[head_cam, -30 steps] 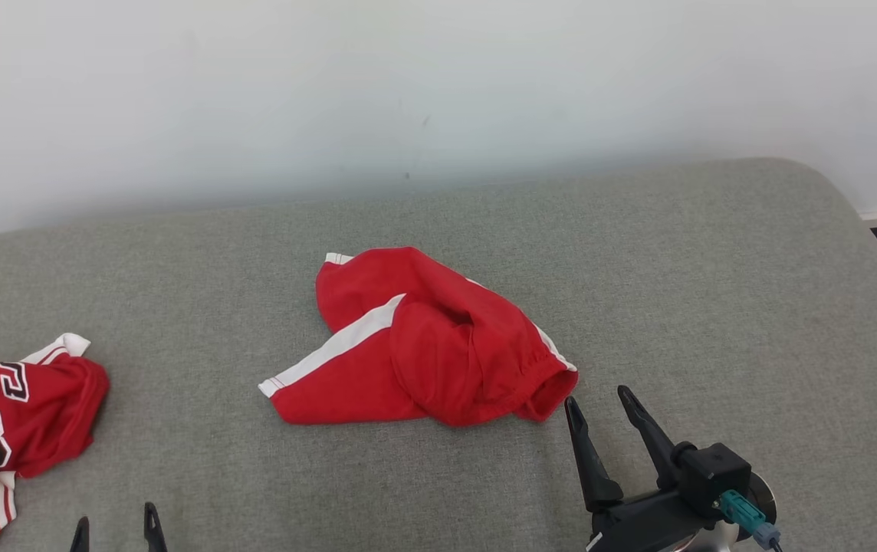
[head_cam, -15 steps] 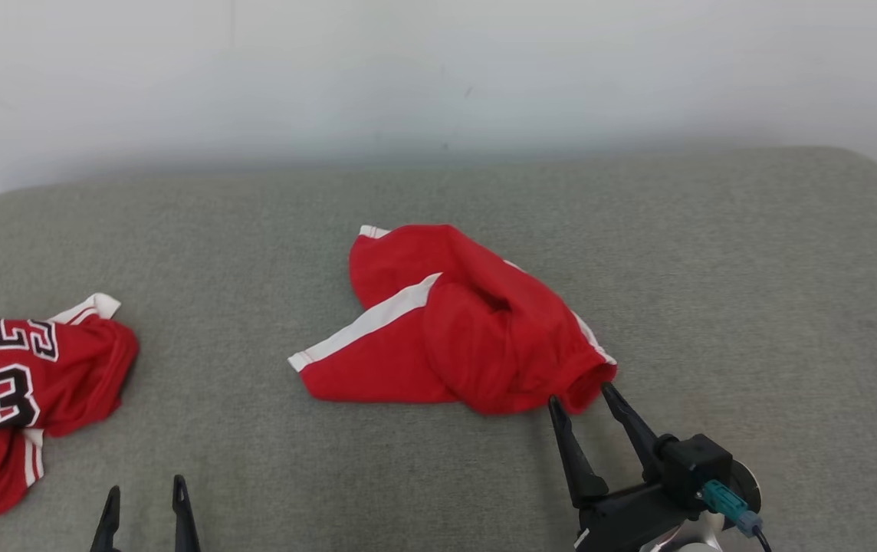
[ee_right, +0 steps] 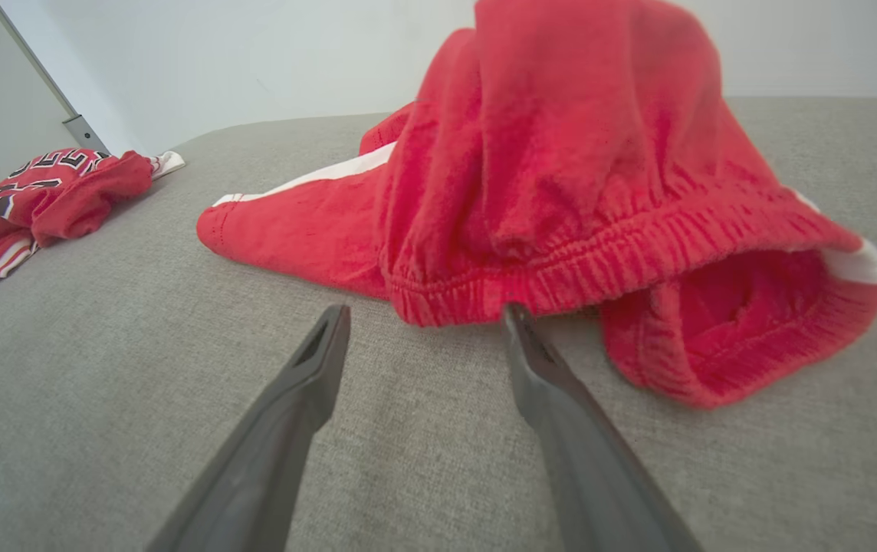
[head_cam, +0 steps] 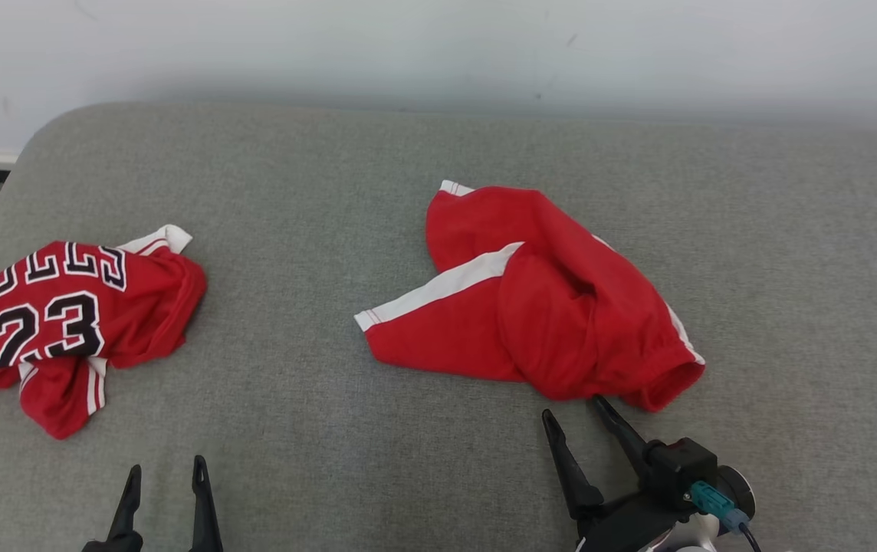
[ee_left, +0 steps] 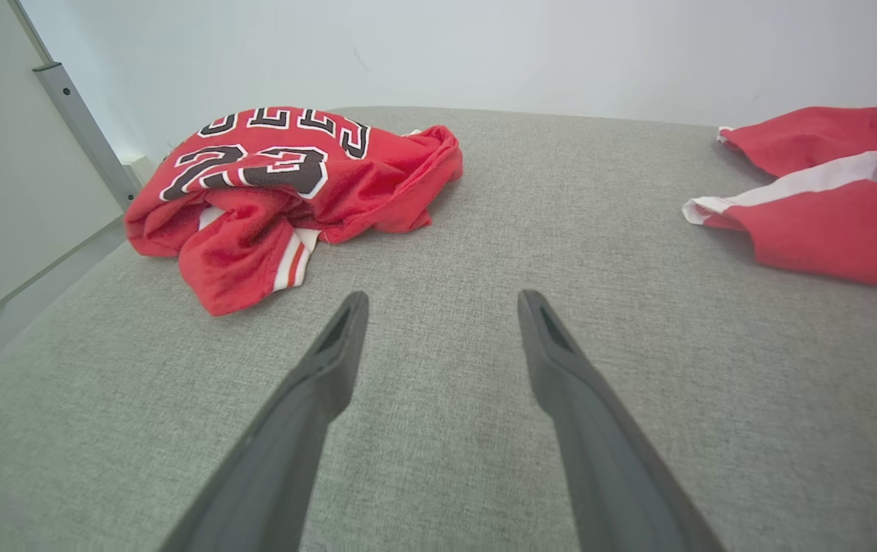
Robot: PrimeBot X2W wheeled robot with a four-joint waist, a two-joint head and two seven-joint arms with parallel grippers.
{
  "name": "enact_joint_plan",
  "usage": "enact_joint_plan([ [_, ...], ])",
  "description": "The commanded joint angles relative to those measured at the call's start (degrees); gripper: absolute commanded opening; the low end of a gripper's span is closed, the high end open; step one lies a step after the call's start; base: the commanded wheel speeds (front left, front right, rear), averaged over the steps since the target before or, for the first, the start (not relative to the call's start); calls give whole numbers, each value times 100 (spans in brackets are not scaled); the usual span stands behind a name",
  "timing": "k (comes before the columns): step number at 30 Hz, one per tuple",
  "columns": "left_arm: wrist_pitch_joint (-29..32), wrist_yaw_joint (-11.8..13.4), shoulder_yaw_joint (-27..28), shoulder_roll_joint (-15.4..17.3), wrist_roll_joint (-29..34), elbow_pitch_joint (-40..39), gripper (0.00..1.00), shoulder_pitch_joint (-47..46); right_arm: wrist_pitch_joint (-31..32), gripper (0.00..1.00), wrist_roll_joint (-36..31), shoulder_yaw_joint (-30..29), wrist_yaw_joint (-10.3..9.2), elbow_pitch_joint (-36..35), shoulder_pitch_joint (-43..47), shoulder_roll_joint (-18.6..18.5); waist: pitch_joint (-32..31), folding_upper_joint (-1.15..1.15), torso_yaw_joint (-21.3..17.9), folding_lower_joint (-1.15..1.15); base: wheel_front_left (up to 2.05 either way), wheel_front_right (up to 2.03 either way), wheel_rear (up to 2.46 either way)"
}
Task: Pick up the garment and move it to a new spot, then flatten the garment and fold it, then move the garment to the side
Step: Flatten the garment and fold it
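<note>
The jersey (head_cam: pixel 70 314), red with a black "23" and lettering outlined in white, lies crumpled in a heap well to the left of the red shorts (head_cam: pixel 546 314). Both rest on the grey upholstered surface (head_cam: pixel 316 153). A white sleeve edge pokes out of the heap on the side facing the shorts, and a striped sleeve is tucked under its near end.

The left gripper (head_cam: pixel 165 464) hangs left of the shorts and nearer the robot, fingers spread wide and holding nothing, well short of the jersey. The right gripper (head_cam: pixel 573 406) sits at the shorts' near edge, also spread and empty. One fingertip is right at the elastic waistband.

The jersey looks like thin, light mesh, so it is probably limp and likely to sag and unfold when lifted. A pinch on a raised fold near the lettering, or on the exposed white sleeve, seems the surest hold. A shallow grip could slip off the smooth fabric.
</note>
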Motion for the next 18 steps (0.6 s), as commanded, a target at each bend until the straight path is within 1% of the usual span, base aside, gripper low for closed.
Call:
enact_joint_plan([
  [1, -19, 6, -18, -10, -36, -19, 100, -31, -2, 100, -27, -4, -14, 27, 0, -36, 117, 0, 114, 0, 0, 0, 0],
  [9, -19, -4, -76, -10, -56, -9, 100, -127, -2, 100, 38, -31, -14, 127, -66, 19, 215, 0, 126, 0, 0, 0, 0],
  [18, -19, 7, -135, -10, -24, 0, 100, -177, -2, 100, 75, -55, -14, -59, -151, 53, 233, 0, 138, 0, 0, 0, 0],
])
